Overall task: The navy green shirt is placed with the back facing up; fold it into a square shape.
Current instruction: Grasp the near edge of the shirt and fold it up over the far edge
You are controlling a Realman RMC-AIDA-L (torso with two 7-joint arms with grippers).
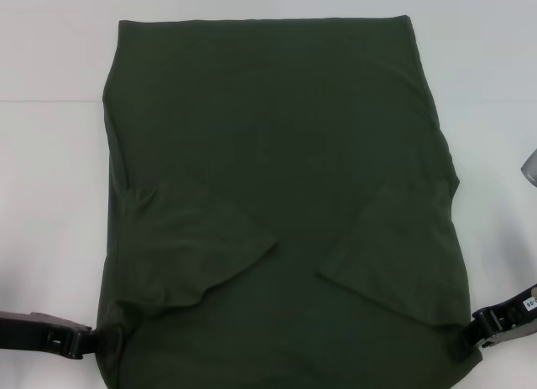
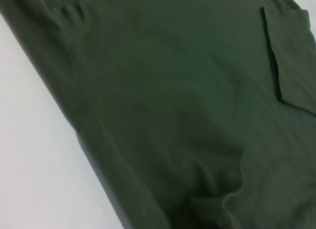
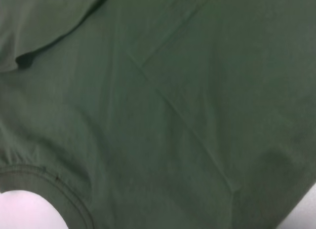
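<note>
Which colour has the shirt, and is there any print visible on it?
The navy green shirt is plain dark olive-green, no print; head view.

Right wrist cam: frame almost fully filled by the navy green shirt (image 3: pixel 197 115), plain side showing, no lettering visible. Ribbed collar band (image 3: pixel 59 192) curves round a pale patch of table (image 3: pixel 24 209), with small gathers in the cloth just beside the band. A folded-in sleeve lies flat on the body, its hem (image 3: pixel 168 98) a straight crease line running diagonally. Second sleeve flap's dark edge (image 3: pixel 54 41) shows farther off. Another sliver of table at one corner. No gripper fingers visible.
</note>
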